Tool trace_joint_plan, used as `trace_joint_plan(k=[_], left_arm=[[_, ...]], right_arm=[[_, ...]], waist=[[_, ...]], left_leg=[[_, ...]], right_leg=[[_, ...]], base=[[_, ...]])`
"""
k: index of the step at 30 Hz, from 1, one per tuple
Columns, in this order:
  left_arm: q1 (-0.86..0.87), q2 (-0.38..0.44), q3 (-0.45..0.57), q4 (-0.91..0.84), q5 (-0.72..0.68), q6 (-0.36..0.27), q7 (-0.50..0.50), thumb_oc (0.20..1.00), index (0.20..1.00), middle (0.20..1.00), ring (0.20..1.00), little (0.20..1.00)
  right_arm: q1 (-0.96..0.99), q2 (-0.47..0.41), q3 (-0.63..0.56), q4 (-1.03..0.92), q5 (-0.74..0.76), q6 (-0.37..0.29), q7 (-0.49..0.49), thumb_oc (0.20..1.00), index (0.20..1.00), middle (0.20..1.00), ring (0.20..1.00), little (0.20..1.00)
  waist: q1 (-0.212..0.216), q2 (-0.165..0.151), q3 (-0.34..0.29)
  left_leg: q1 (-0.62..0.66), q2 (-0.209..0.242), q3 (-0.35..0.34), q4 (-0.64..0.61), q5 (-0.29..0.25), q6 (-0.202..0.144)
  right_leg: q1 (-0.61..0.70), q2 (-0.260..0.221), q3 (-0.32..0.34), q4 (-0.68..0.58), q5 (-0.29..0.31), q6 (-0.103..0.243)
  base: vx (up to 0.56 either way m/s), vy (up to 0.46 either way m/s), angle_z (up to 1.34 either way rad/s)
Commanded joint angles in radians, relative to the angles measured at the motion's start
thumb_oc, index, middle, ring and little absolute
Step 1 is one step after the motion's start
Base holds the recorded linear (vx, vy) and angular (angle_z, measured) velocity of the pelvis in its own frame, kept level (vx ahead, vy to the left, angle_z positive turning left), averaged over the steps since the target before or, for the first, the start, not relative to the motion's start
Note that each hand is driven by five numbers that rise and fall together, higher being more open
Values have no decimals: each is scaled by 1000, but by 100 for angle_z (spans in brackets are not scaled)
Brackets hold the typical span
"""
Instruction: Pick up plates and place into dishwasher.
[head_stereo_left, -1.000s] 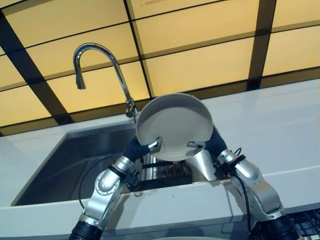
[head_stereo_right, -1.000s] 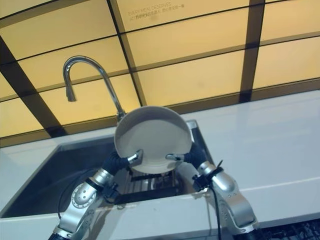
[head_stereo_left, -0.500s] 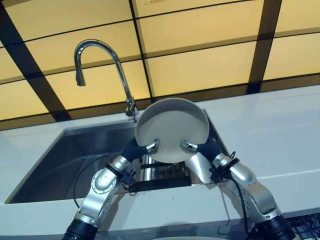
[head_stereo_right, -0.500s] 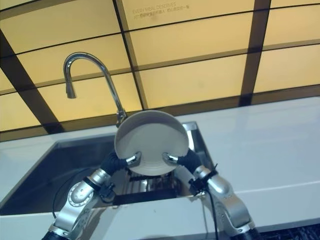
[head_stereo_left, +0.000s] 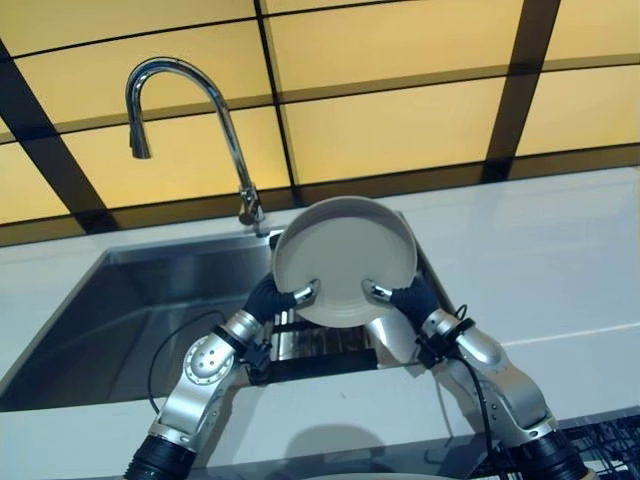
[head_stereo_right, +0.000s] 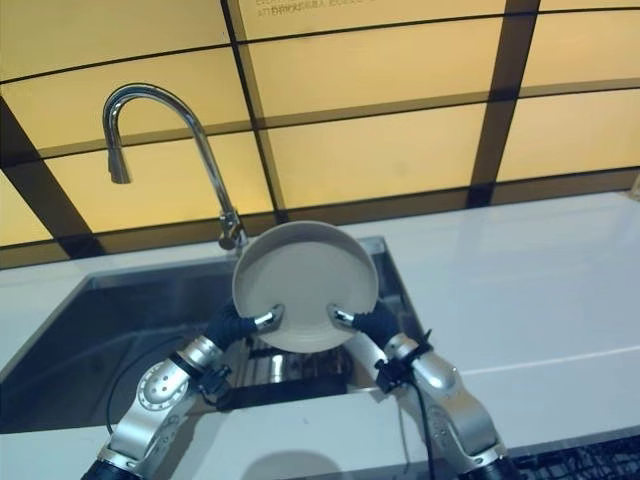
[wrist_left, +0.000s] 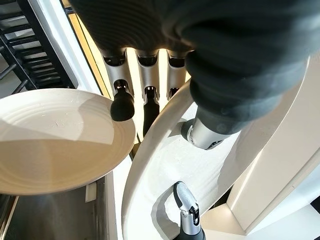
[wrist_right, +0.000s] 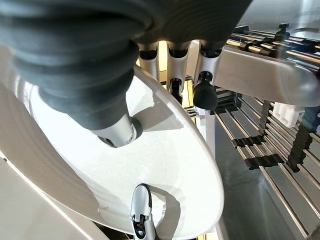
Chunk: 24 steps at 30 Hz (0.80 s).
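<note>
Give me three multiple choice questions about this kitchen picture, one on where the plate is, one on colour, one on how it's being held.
1. Where is the round off-white plate?
A. above the steel sink
B. flat on the white counter
C. on the floor

2. What colour are the wall panels?
A. blue
B. yellow
C. green

3. How is the plate held?
A. by one hand
B. by both hands
C. by neither

Answers: 1 A, it is tilted up over the sink's right end. 2 B, yellow panels between dark strips. 3 B, left robot hand and right robot hand pinch its lower rim.

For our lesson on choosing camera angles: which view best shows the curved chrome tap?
The left eye view: the curved chrome tap stands whole above the sink. The right eye view matches it; both wrist views show plates and fingers instead.
</note>
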Motion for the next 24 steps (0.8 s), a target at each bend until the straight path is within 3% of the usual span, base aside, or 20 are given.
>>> trace_joint_plan(k=[1,2,6,13,19,24], left_arm=[[-121,25,-57,-24,-22,-44,-57,398,398,398,398,398],[-124,26,-57,-18,-33,-38,-39,1000,1000,1000,1000,1000],[-114,6,-39,-3,-100,10,-3,1000,1000,1000,1000,1000],[-99,-4,-1,0,-139,31,39,1000,1000,1000,1000,1000],[-118,-19,19,36,-227,63,59,1000,1000,1000,1000,1000],[-149,-21,22,47,-258,77,68,1000,1000,1000,1000,1000]], right_arm=[[-130,46,4,25,41,-57,-18,200,200,200,200,200],[-132,44,4,25,39,-60,-17,200,200,200,200,200],[-140,38,0,26,15,-73,-36,200,200,200,200,200],[-150,13,-40,16,-17,-88,-63,200,200,200,200,200],[-225,-49,-82,6,-53,-108,-97,200,200,200,200,200],[-339,-123,-129,-3,-74,-79,-189,200,200,200,200,200]], waist=[[14,-58,-17],[13,-59,-16],[16,-66,-15],[17,-79,-15],[11,-92,-15],[2,-102,-18]], left_leg=[[48,-36,25,1,-147,25],[48,-35,26,1,-146,25],[47,-30,31,1,-148,25],[47,-21,44,1,-150,24],[47,-13,65,8,-154,21],[39,-8,88,27,-168,22]], right_leg=[[5,-29,48,-117,57,72],[6,-28,48,-117,57,71],[4,-24,45,-117,56,69],[1,-18,44,-117,53,66],[-5,-14,54,-117,54,64],[-15,-14,62,-117,59,65]], base=[[-39,-27,-2],[-38,-24,-2],[-41,-28,-2],[-42,-28,-2],[-55,-17,-9],[-49,-9,-13]])
